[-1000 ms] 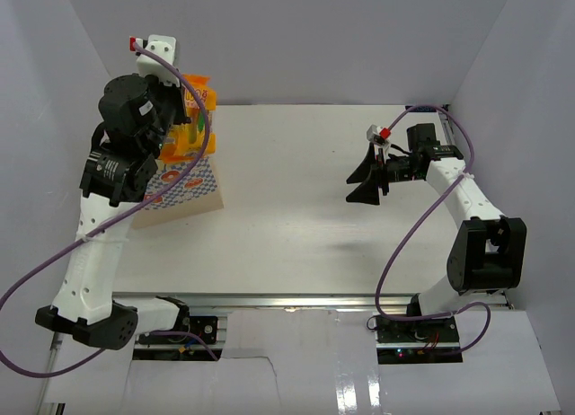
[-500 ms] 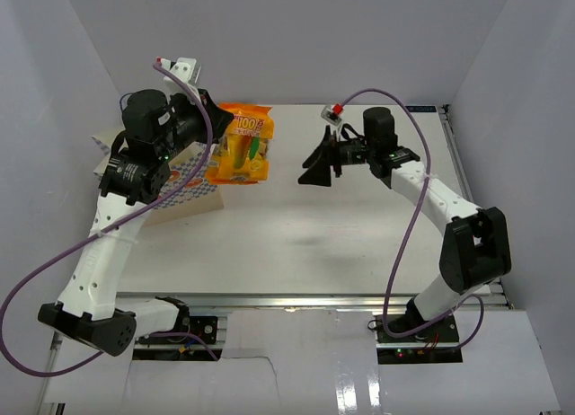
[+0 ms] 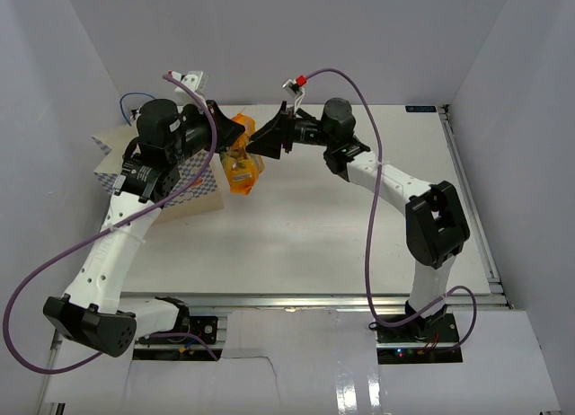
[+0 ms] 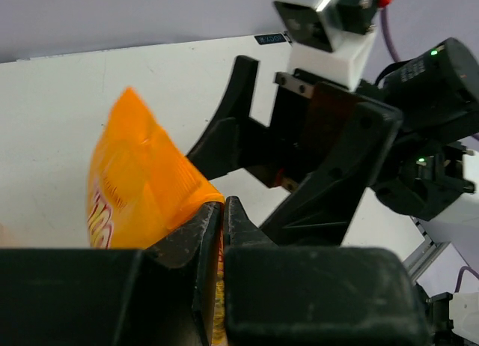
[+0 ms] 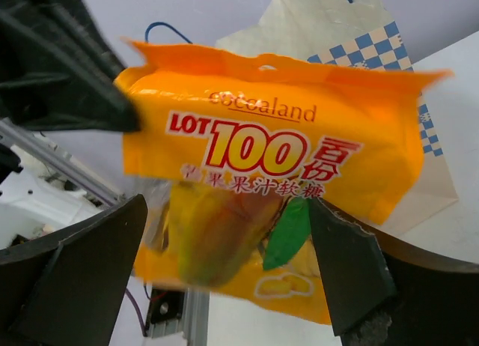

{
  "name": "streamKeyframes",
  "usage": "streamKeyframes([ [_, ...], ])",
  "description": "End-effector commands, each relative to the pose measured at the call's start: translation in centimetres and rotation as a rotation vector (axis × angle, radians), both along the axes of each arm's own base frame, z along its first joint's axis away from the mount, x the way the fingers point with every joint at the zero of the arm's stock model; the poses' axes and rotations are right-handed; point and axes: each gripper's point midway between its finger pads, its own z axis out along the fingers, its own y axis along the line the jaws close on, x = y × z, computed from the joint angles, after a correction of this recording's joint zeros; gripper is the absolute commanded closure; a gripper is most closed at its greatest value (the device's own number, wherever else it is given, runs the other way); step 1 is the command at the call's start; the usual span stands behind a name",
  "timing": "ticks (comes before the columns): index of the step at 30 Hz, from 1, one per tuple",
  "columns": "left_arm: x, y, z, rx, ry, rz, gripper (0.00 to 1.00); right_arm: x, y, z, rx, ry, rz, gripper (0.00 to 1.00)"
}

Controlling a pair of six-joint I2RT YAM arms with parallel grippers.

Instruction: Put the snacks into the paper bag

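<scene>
Orange pouch (image 3: 241, 170): where is it right now?

It hangs in the air over the far left part of the desk (image 3: 341, 244). It is just beside the paper bag (image 3: 199, 192), not inside it. The pouch is bright orange, with "LOT 100" in red and white print and fruit pictured below.

What has hold of it?

The left claw (image 3: 226, 136). Its two black fingers (image 4: 196, 234) are pressed together on one edge of the pouch, which dangles from that pinch.

And the other claw?

The right claw (image 3: 263, 136) is spread wide and grips nothing. It points at the pouch from the right and is very near it. In its own wrist view the pouch fills the space between its two fingers (image 5: 75, 286). I cannot tell whether either finger touches the wrapper.

Describe the bag.

It is white with a blue checker pattern and orange-red round prints. It sits at the left side of the desk, leaning, and is partly hidden behind the left arm (image 3: 108, 244). From the right wrist view it appears directly behind the pouch.
</scene>
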Motion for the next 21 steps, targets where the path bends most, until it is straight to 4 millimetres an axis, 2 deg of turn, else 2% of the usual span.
streamKeyframes([
  [1,-2.0,-0.7,5.7,-0.086,-0.164,-0.074,1.00,1.1,2.2,1.7,0.063,0.018,-0.057,0.04],
  [3,-2.0,-0.8,5.6,-0.085,-0.160,-0.080,1.00,1.7,2.4,0.9,0.059,0.028,-0.071,0.00],
  [5,-2.1,-1.0,5.2,-0.087,-0.150,-0.089,1.00,1.7,2.2,0.5,0.052,0.004,-0.062,0.08],
  [8,-2.3,-1.4,4.9,-0.109,-0.138,-0.113,1.00,-0.2,1.3,1.1,0.076,-0.070,0.019,0.13],
  [10,-2.2,-1.7,4.0,-0.125,-0.115,-0.122,1.00,-1.1,1.0,-0.1,0.052,-0.092,0.045,0.15],
  [15,-2.0,-2.6,2.6,-0.163,-0.082,-0.159,1.00,-2.2,0.0,-0.3,0.022,-0.096,0.040,0.11],
  [16,-2.0,-2.7,2.5,-0.170,-0.075,-0.163,1.00,-2.7,-0.3,0.3,0.032,-0.112,0.046,0.07],
  [21,-1.8,-3.3,1.4,-0.192,-0.052,-0.190,1.00,-4.1,-1.1,-0.3,0.018,-0.094,0.071,0.04],
])
